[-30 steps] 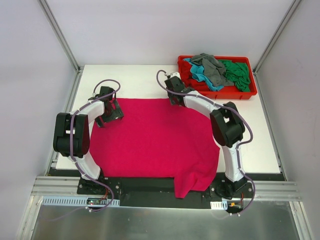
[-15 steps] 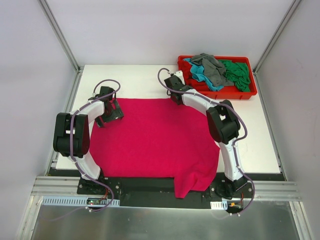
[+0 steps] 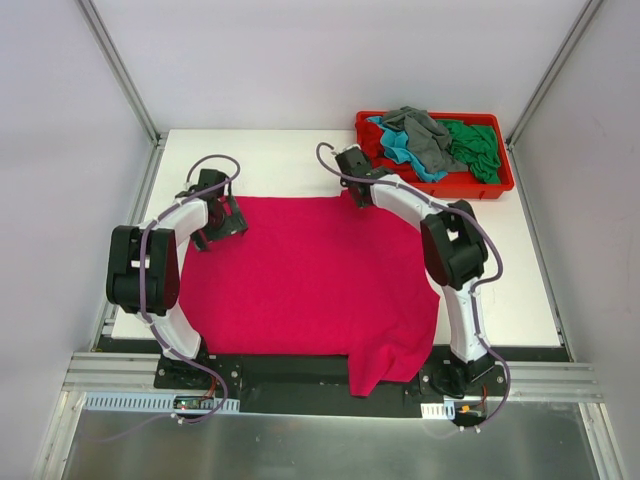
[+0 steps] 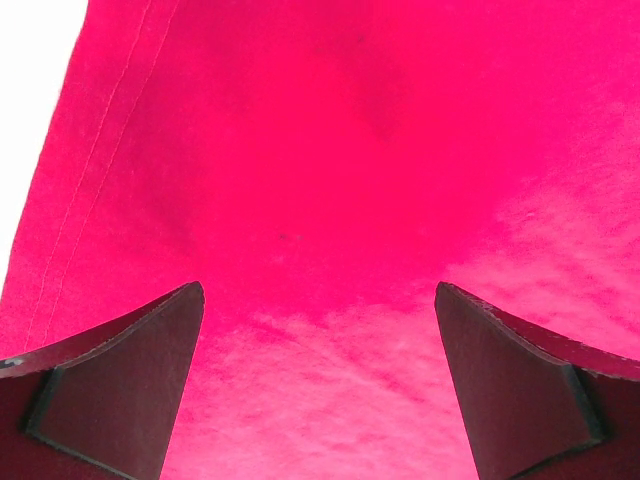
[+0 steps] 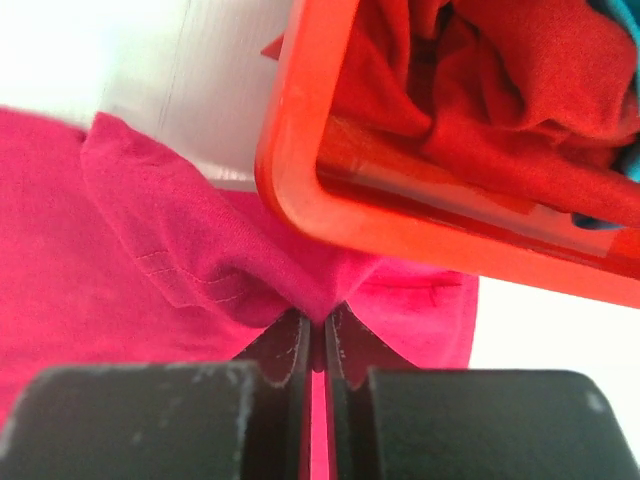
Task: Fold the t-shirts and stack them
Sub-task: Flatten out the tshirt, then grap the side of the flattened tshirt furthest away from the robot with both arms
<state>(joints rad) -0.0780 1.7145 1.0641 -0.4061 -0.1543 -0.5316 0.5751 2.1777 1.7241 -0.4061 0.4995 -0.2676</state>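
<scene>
Magenta t-shirt [image 3: 310, 280] flat on table [image 3: 280, 165], right pincer [image 5: 318, 325] tight on its edge, left pincer [image 4: 318, 292] spread.

Overhead view looks down; both wrist views sit close above the magenta t-shirt [image 3: 310, 280].

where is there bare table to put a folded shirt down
Bare table: the far strip beyond the magenta shirt, left of the red tray; and the right side, between shirt and table edge. Crowded: the heaped tray, with the right gripper pinching cloth beside it.
</scene>
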